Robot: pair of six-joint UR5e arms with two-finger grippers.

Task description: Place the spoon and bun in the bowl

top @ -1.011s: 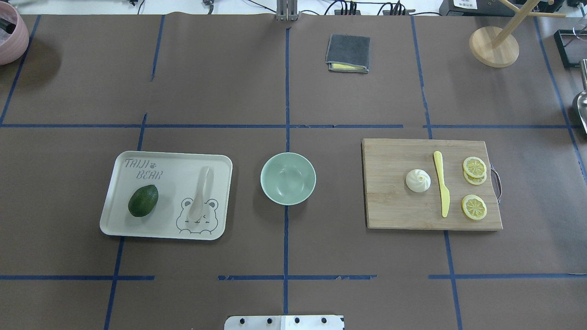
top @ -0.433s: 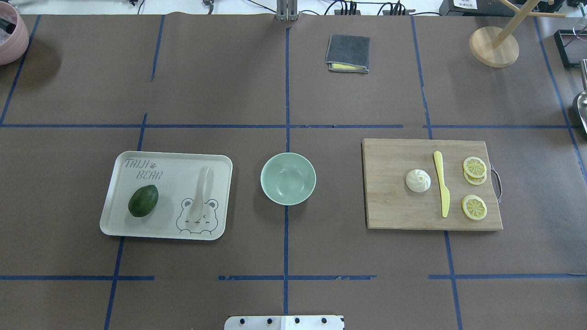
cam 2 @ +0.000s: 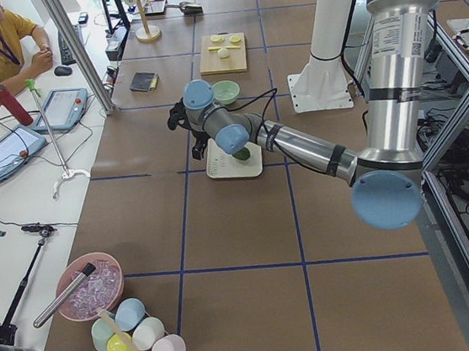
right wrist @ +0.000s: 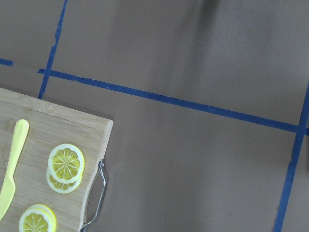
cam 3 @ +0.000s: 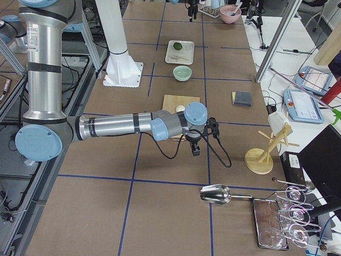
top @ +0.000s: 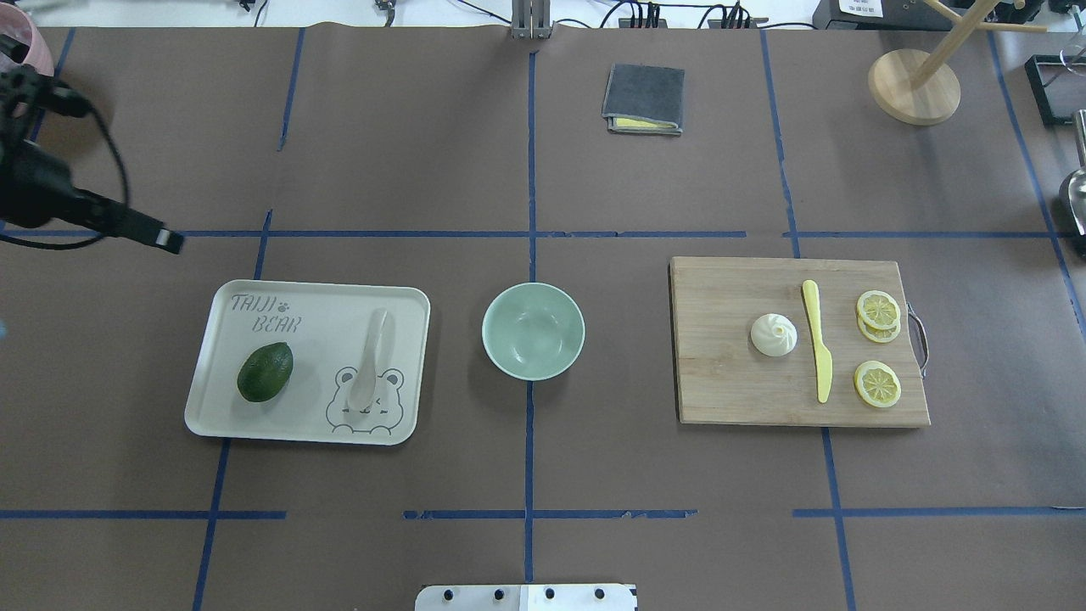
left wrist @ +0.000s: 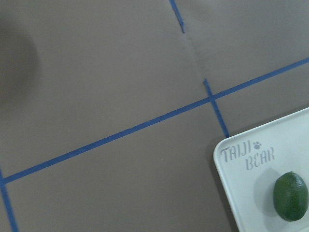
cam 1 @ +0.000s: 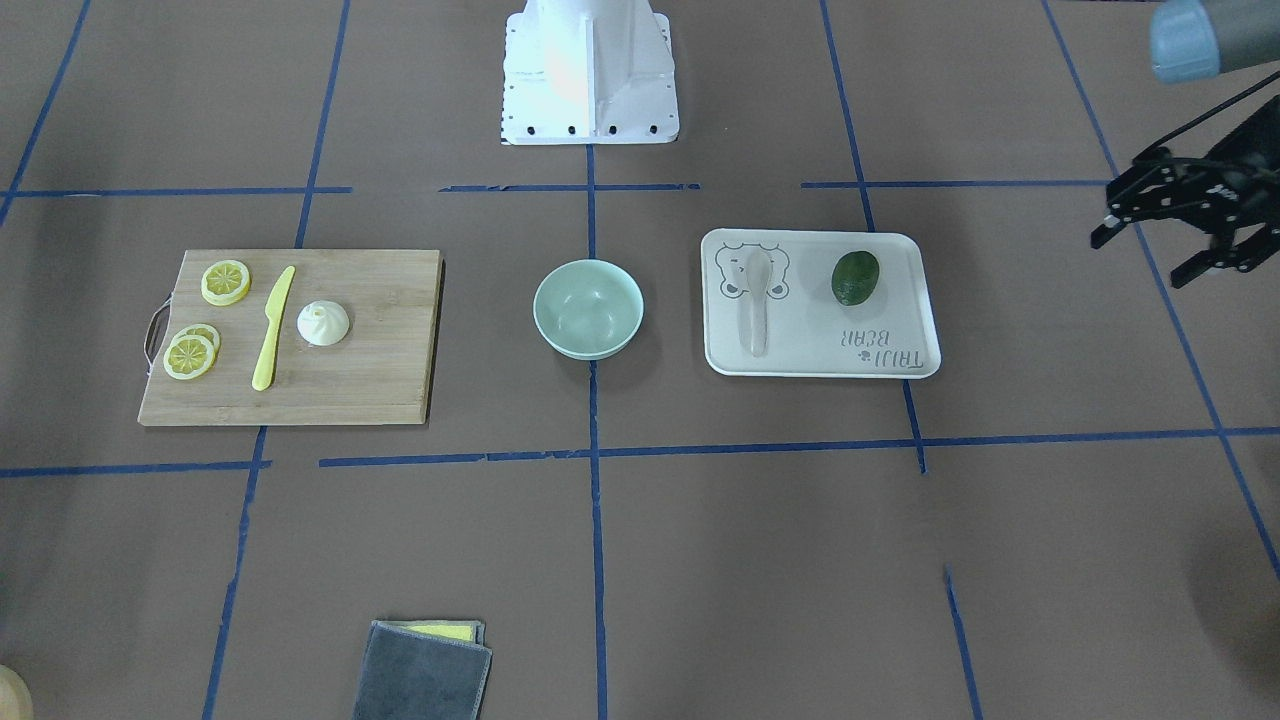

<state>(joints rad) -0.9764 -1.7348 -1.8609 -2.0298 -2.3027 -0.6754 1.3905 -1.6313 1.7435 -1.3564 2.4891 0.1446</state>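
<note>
The cream spoon (top: 371, 361) lies on the white tray (top: 322, 310) left of the bowl, scoop toward the robot. The white bun (top: 773, 334) sits on the wooden cutting board (top: 721, 382) at the right. The mint-green bowl (top: 533, 330) stands empty at the table's middle. My left gripper (cam 1: 1140, 258) is open and empty, above the table beyond the tray's far left corner; one of its fingers (top: 144, 227) shows in the overhead view. My right gripper (cam 3: 194, 144) hangs beyond the board's right end; it is open.
An avocado (top: 265, 371) lies on the tray. A yellow knife (top: 818, 339) and lemon slices (top: 877, 310) lie on the board beside the bun. A folded grey cloth (top: 644, 98) and a wooden stand (top: 914, 85) are at the far side.
My left arm has come into the overhead view at the left edge, toward the tray. The objects on the table have not moved.
</note>
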